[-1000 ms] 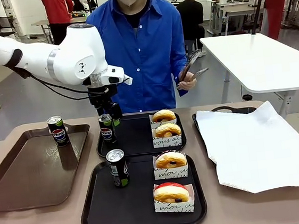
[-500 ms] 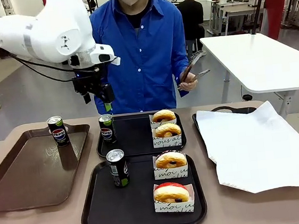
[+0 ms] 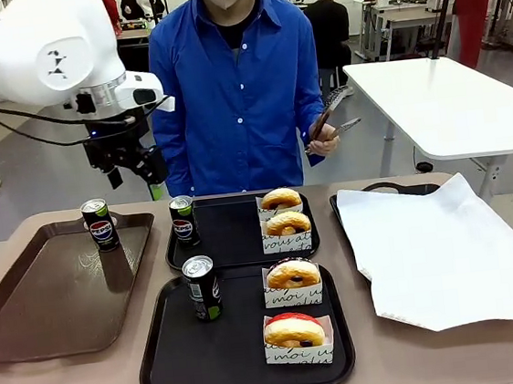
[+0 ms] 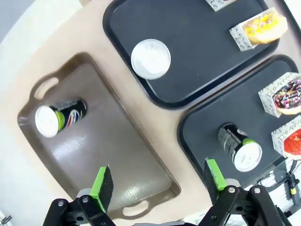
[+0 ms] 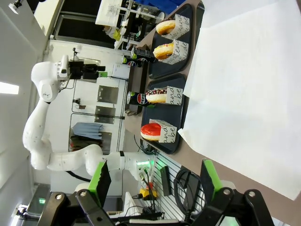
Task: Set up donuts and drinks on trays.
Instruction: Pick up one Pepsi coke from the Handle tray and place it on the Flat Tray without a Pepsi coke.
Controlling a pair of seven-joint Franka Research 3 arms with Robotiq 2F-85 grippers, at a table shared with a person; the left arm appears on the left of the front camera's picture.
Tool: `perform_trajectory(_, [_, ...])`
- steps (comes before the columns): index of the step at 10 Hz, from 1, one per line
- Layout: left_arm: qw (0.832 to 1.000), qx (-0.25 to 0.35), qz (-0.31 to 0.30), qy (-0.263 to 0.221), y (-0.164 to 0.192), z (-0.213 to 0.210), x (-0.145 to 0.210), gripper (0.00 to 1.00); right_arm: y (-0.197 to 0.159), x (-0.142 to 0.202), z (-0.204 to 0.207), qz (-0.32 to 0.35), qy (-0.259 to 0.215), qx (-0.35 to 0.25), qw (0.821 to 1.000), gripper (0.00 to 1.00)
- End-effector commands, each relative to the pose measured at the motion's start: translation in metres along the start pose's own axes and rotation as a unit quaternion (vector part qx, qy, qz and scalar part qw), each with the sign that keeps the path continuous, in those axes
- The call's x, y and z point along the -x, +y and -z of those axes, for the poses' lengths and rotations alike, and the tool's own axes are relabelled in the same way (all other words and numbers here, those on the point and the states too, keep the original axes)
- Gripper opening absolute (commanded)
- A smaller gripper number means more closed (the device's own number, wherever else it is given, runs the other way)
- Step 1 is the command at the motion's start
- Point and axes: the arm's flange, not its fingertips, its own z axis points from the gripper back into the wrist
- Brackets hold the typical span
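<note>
White paper sheet (image 3: pixel 446 250) covers table right. Brown tray (image 3: pixel 60 286) at left carries one Pepsi can (image 3: pixel 100 224). Two black trays (image 3: pixel 245 340) mid-table: far one holds a Pepsi can (image 3: pixel 183 221) and two boxed donuts (image 3: pixel 284 221); near one a black-green can (image 3: pixel 201 288) and two more. Left gripper (image 3: pixel 135 173) above, jaws apart, empty. Right gripper (image 5: pixel 153 176) spread, empty.

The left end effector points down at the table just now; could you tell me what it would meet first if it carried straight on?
Probably the brown tray: the open left end effector looks down on its bare floor near the rim, though depth is hard to judge.
</note>
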Motion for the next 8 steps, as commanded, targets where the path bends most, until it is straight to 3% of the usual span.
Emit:
perform_trajectory(1, [1.000,0.003,-0.011,-0.010,0.002,0.000,0.030,1.00,0.000,0.000,0.000,-0.007,-0.004,-0.006,1.000,1.00])
perform_trajectory(2, [1.000,0.000,0.000,0.000,0.000,0.000,0.000,1.00,0.000,0.000,0.000,-0.007,-0.004,-0.006,1.000,1.00])
perform_trajectory(8, [1.000,0.000,0.000,0.000,0.000,0.000,0.000,1.00,0.000,0.000,0.000,-0.007,-0.004,-0.006,1.000,1.00])
